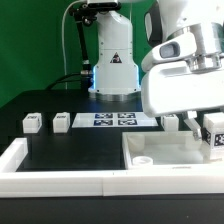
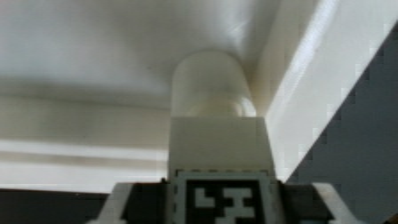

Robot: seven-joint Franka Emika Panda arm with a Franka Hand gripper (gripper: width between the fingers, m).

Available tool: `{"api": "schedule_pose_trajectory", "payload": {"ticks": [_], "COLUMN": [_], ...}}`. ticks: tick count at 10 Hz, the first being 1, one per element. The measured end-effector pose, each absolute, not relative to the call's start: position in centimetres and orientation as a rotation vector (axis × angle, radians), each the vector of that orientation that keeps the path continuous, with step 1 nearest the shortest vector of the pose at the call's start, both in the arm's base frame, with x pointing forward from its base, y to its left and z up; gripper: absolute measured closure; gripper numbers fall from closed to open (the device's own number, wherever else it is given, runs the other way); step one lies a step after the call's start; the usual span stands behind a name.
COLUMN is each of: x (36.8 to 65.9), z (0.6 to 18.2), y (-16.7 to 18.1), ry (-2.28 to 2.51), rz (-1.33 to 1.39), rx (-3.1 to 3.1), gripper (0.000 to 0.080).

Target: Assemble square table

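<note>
The square table's white slab (image 1: 175,152) lies flat at the exterior view's lower right, a round socket (image 1: 146,158) showing near its corner. My gripper (image 1: 208,133) hangs over the slab's far right part, shut on a white tagged leg (image 1: 214,138). In the wrist view that leg (image 2: 221,120) runs away from my gripper (image 2: 222,203), its black-white tag (image 2: 224,198) between the two dark fingers (image 2: 135,203). Its rounded end sits at the slab (image 2: 89,70) near a raised edge; whether it touches is unclear. Two more leg blocks (image 1: 32,122) (image 1: 62,120) stand at the back left.
The marker board (image 1: 113,119) lies in front of the arm's base (image 1: 113,70). Another small white block (image 1: 171,121) stands just behind the slab. A long white border wall (image 1: 20,158) runs along the left and front of the black table.
</note>
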State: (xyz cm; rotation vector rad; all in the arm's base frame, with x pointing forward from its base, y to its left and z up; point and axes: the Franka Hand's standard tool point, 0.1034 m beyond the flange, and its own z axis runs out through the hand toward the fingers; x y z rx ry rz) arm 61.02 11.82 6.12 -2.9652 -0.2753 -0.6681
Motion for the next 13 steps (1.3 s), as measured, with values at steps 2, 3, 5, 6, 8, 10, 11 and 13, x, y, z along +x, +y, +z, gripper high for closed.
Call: {"api": "schedule_pose_trajectory", "payload": {"ticks": [2,3,5,6,8,10,11,13], "x": [60.9,60.8,60.8,60.8,60.8,60.8,60.8,60.9], "z": [6.0,6.0,6.0,6.0,6.0,6.0,6.0,7.7], "y": [11.9,11.9,11.8,11.8,11.8,11.8,11.8,12.0], "ry": [-0.274,-0.273,-0.273,-0.273,-0.273,-0.273,-0.273,-0.280], "rz": [-0.721,-0.744,-0.747,-0.747,-0.747,-0.747,-0.747,-0.736], "rx": [-2.956,-2.952,-2.952,-2.951,-2.951,-2.951,-2.951,-2.952], "gripper": [0.0511,0.0511,0.0431,0.0431,0.0181,0.0159,0.0159,0.0150]}}
